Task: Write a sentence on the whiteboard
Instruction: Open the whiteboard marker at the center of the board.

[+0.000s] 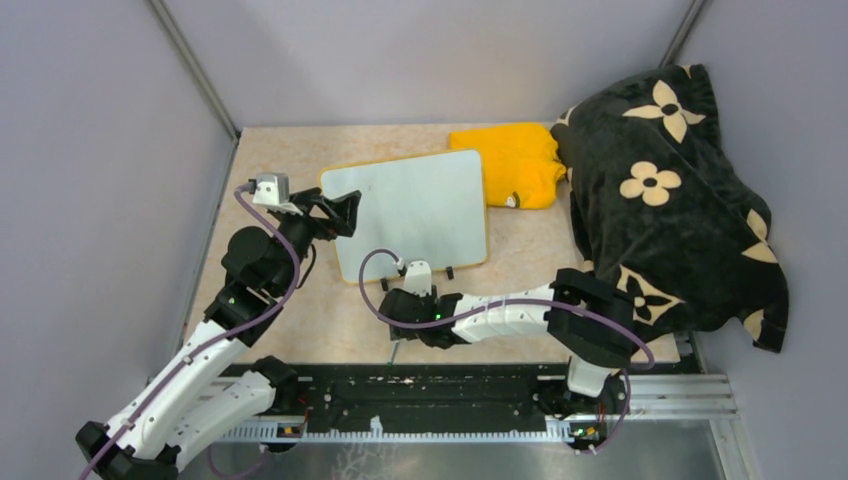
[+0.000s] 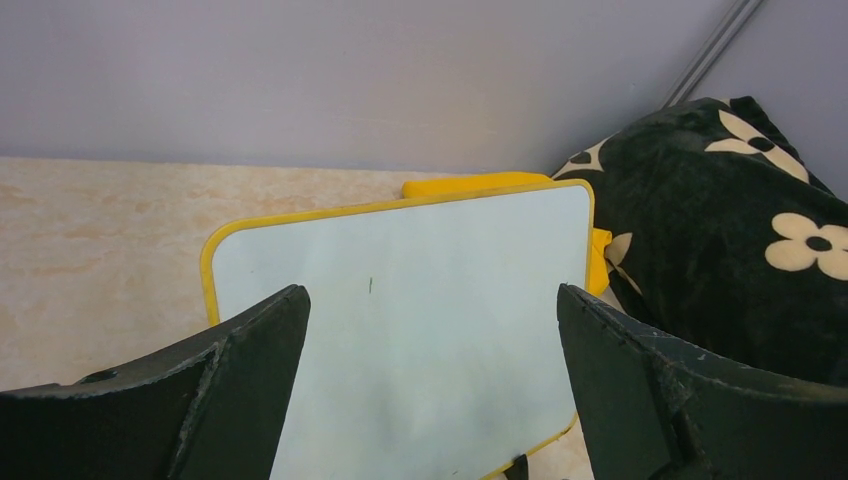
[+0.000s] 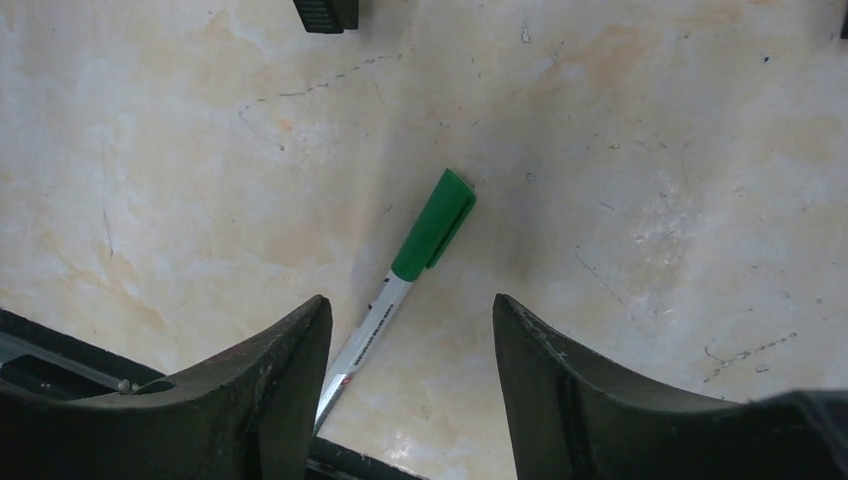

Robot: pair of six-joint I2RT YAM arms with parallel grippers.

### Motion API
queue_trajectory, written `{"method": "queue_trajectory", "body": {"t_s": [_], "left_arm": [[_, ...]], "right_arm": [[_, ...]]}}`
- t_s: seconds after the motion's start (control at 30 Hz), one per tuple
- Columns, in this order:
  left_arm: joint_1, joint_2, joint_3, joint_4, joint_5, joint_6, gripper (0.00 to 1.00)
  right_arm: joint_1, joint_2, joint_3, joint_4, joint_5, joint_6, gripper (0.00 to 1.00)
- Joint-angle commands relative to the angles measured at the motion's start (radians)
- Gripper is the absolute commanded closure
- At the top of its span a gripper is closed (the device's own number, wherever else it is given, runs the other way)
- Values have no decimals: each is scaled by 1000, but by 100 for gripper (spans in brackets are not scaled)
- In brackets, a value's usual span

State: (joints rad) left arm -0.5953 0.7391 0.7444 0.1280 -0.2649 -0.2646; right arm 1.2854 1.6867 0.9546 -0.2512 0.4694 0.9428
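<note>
Green-capped white marker (image 3: 415, 270) lies on tabletop between spread fingers of right gripper (image 3: 410, 305), the nearer arm. Long axis diagonal, cap toward blank yellow-rimmed glossy whiteboard (image 1: 410, 210) just beyond. Left gripper (image 2: 430, 292) agape at board's left edge.

In my right wrist view, the green-capped white marker pen (image 3: 420, 250) slips behind one finger (image 3: 270, 390) of my right claw (image 3: 408, 305), so its tail end is hidden. A black clip foot (image 3: 325, 12) is cropped by the top edge. My left claw (image 2: 430, 295) covers parts of the near side of the glossy white, yellow-rimmed whiteboard (image 2: 440, 230) (one tiny dark mark (image 2: 370, 285) on it is too small to read).
</note>
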Motion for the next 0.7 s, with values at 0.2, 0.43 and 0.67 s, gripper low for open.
{"method": "queue_trajectory", "body": {"t_s": [0.2,0.43,0.67], "left_arm": [[-10,-7,-6,32,-5,4,1],[-10,-4,-7,34,-6,4,1],[-10,0,-9,36,-4,4,1]], "right_arm": [[5,81,77,-14,-13,-54,56],[5,83,60,-48,-4,-88,71],[3,23,18,-94,56,-166,95]]}}
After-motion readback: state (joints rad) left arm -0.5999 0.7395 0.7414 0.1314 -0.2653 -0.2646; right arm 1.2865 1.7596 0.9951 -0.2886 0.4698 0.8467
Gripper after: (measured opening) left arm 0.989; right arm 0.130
